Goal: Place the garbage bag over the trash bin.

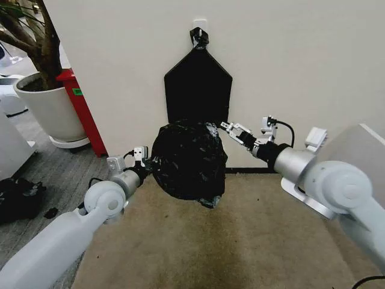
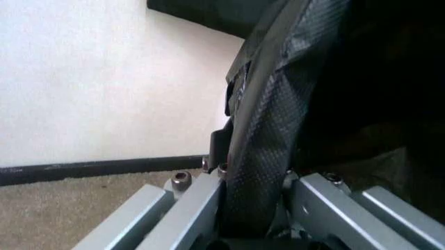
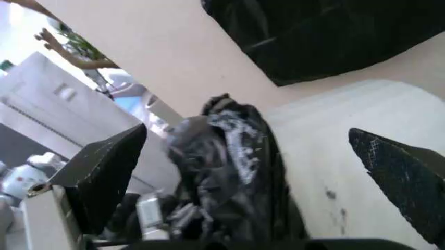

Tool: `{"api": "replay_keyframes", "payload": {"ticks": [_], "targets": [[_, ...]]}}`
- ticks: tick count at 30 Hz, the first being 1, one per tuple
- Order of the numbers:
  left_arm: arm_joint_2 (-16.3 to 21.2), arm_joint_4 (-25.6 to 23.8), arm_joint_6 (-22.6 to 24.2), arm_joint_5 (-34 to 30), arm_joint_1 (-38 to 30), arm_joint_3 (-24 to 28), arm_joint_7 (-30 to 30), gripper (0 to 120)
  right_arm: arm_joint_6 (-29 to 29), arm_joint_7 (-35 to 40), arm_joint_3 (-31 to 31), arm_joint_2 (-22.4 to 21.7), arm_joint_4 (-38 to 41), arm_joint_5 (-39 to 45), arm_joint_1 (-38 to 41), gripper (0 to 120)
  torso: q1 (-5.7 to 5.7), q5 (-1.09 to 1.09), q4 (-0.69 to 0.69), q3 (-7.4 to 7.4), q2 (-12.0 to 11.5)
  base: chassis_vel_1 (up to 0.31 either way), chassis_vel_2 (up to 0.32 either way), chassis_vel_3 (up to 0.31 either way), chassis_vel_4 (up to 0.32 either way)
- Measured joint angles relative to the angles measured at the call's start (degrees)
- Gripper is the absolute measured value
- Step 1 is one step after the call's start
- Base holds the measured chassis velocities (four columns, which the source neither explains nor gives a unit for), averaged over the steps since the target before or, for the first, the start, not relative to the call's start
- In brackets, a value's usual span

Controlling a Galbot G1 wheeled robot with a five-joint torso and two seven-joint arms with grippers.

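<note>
The garbage bag [image 1: 187, 159], glossy black and crinkled, stands as a rounded mound on the carpet by the wall. The trash bin is hidden. My left gripper [image 1: 147, 161] is pressed against the bag's left side. In the left wrist view its textured fingers [image 2: 268, 135] stand together against black film [image 2: 375, 94]. My right gripper [image 1: 226, 127] hangs at the bag's upper right, open. In the right wrist view, a bunched fold of the bag [image 3: 226, 172] rises between its two wide-apart fingers [image 3: 104, 174].
A flat black house-shaped bundle [image 1: 197, 87] hangs on the wall right behind the bag. A large white plant pot [image 1: 51, 111] and a red post [image 1: 84, 117] stand at the left. A dark heap [image 1: 18, 195] lies on the grey floor. Beige carpet [image 1: 198, 247] stretches in front.
</note>
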Motion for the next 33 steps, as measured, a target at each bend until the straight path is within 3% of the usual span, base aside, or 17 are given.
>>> {"api": "replay_keyframes", "payload": {"ticks": [7,28,30,33], "targets": [[0.32,-0.59,-0.21,0.57,0.23,0.03,0.62,0,-0.01,0.04,-1.21,1.34,-0.62,-2.74,-0.27,94,0.0,0.0,-0.01,0.0,0.0,0.0,0.0,0.0,0.0],[-0.44,0.35,-0.02,1.4,-0.94,1.19,0.56,0,0.9,2.04,-2.63,2.37,-0.43,-4.15,0.47,18,0.0,0.0,-0.01,0.0,0.0,0.0,0.0,0.0,0.0],[-0.48,0.41,-0.02,1.4,-1.05,1.21,0.56,0,0.89,2.04,-2.71,2.37,-0.43,-4.24,0.42,16,0.0,0.0,-0.01,0.0,0.0,0.0,0.0,0.0,0.0],[-0.61,0.69,-0.02,1.4,-1.34,1.3,0.56,0,0.88,2.04,-2.99,2.53,-0.39,-4.45,0.29,1,0.0,0.0,-0.01,0.0,0.0,0.0,0.0,0.0,0.0]]}}
